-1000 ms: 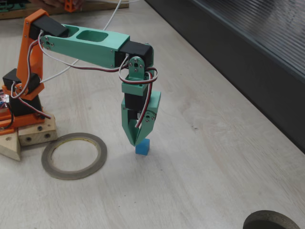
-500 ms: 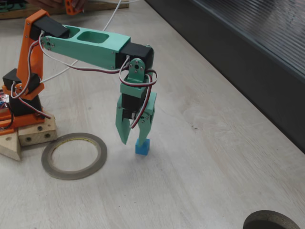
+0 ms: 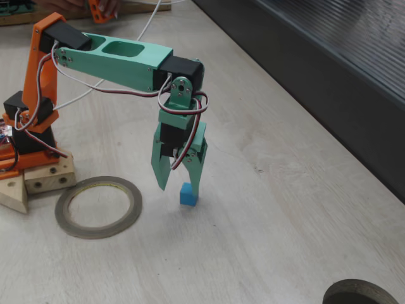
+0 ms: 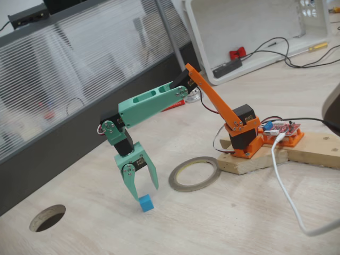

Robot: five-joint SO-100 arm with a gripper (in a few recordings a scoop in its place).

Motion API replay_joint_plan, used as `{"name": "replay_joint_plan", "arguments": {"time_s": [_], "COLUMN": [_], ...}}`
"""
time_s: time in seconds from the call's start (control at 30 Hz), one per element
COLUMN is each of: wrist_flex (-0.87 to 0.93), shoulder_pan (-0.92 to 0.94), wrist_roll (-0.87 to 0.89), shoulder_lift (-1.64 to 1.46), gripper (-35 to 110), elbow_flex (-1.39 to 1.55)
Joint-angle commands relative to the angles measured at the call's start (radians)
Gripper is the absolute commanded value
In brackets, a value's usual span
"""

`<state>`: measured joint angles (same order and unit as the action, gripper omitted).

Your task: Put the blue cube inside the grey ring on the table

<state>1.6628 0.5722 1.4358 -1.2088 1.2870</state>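
The matte blue cube (image 3: 188, 194) (image 4: 145, 203) is seen resting on the pale wood-grain table (image 3: 266, 215), well outside the flat grey ring (image 3: 98, 206) (image 4: 194, 173). Above the cube, the green plastic gripper (image 3: 178, 185) (image 4: 143, 192) is spread wide, gripping nothing.

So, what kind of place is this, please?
Probably a hobby or lab workbench for electronics. A small robot arm's base is fixed to a wooden board beside a bare red circuit board, and loose cables trail over the table.

Green fingers (image 3: 179, 188) spread above the blue cube (image 3: 188, 194), right of the grey ring (image 3: 98, 206).
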Motion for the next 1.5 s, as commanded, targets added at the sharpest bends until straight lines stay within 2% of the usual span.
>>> {"name": "replay_joint_plan", "arguments": {"time_s": [0.0,0.33,1.47], "wrist_flex": [0.009,0.006,-0.023], "shoulder_pan": [0.015,0.017,0.017], "wrist_roll": [0.011,0.011,0.011], "shoulder_lift": [-0.023,0.074,0.112], "gripper": [39,39,39], "elbow_flex": [-0.029,-0.031,-0.026]}}
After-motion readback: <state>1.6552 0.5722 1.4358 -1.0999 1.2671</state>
